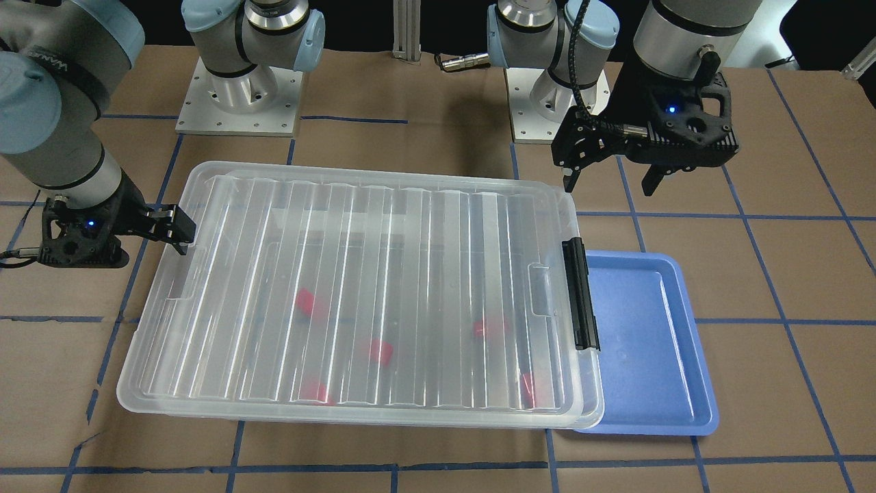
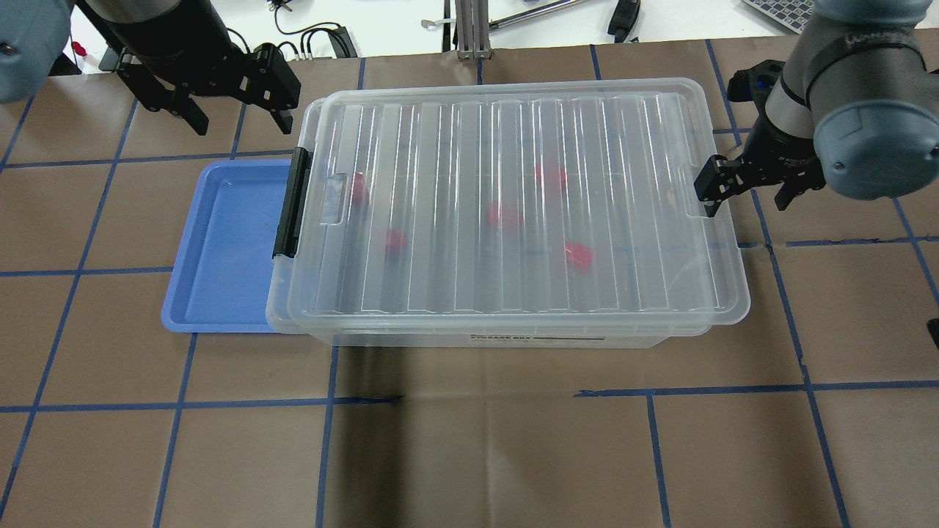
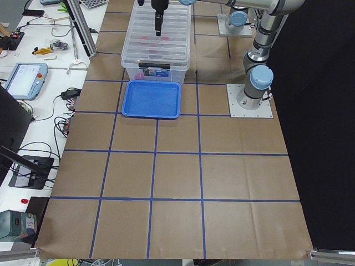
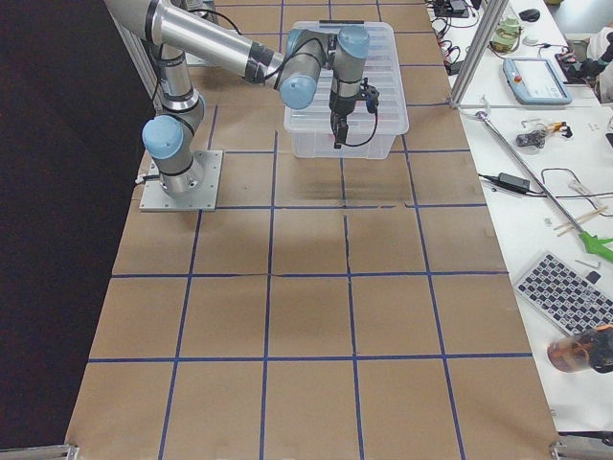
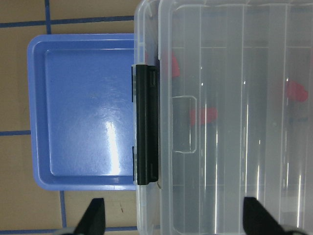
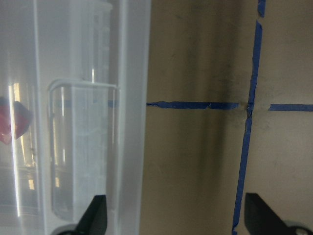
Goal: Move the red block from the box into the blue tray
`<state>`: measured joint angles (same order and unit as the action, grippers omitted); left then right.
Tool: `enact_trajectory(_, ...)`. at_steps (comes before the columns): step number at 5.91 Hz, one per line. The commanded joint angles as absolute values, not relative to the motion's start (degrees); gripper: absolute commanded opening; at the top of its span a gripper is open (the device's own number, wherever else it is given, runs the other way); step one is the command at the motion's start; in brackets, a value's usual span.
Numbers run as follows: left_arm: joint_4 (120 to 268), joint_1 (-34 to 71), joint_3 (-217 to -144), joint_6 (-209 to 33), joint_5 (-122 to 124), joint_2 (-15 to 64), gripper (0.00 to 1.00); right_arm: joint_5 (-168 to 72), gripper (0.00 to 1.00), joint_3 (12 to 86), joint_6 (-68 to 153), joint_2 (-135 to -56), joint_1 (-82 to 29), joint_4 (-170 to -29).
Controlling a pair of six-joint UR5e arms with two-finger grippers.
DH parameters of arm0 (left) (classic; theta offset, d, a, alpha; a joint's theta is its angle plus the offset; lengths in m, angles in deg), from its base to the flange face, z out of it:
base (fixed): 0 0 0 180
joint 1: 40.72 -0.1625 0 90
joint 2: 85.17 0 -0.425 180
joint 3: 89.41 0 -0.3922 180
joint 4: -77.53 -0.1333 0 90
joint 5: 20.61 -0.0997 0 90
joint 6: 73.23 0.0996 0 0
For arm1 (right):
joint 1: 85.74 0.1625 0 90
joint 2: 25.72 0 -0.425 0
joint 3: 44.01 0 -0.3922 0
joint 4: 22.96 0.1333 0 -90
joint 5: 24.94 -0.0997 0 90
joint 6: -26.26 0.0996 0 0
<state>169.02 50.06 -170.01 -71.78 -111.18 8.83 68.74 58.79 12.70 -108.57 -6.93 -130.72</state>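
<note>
Left gripper (image 2: 238, 121) and right gripper (image 2: 744, 204), both downward-pointing, fingers (image 2: 194, 117) wide apart, empty.

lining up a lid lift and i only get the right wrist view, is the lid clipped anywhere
observer: no, a black clip latch sits on the end of the box opposite yours, but it isn't hooked over the lid.
operator: where's the tray then
observer: the blue tray lies flat against that latch end, with nothing in it.
operator: left arm in the way
observer: the left gripper hangs above the latch end, jaws open, holding nothing.
</note>
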Motion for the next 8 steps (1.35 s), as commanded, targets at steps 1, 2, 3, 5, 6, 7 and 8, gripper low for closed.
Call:
enact_trajectory(1,169.02,50.07,-170.0,-71.74,-111.14,8.78,0.98,68.67,1.0,58.73,8.7,-107.37,-9.43,-133.69)
enact_trajectory(2,169.02,50.07,-170.0,-71.74,-111.14,8.78,0.98,68.67,1.0,58.73,6.68,-107.28,-10.75,-133.7)
enact_trajectory(3,169.02,50.07,-170.0,-71.74,-111.14,8.78,0.98,68.67,1.0,58.65,6.31,-107.28,-11.37,-133.79)
enact_trajectory(5,169.02,50.07,-170.0,-71.74,-111.23,8.78,0.98,68.67,1.0,58.65,3.68,-107.28,-14.26,-133.79)
enact_trajectory(6,169.02,50.07,-170.09,-71.74,-111.23,8.78,0.98,68.67,1.0,58.65,3.32,-107.28,-14.72,-133.79)
enact_trajectory(7,169.02,50.07,-170.01,-71.74,-111.23,8.78,0.98,68.76,1.0,58.65,2.53,-107.28,-15.24,-133.79)
enact_trajectory(8,169.02,50.16,-169.92,-71.74,-111.23,8.96,0.98,68.76,1.0,58.73,1.4,-107.28,-16.73,-133.79)
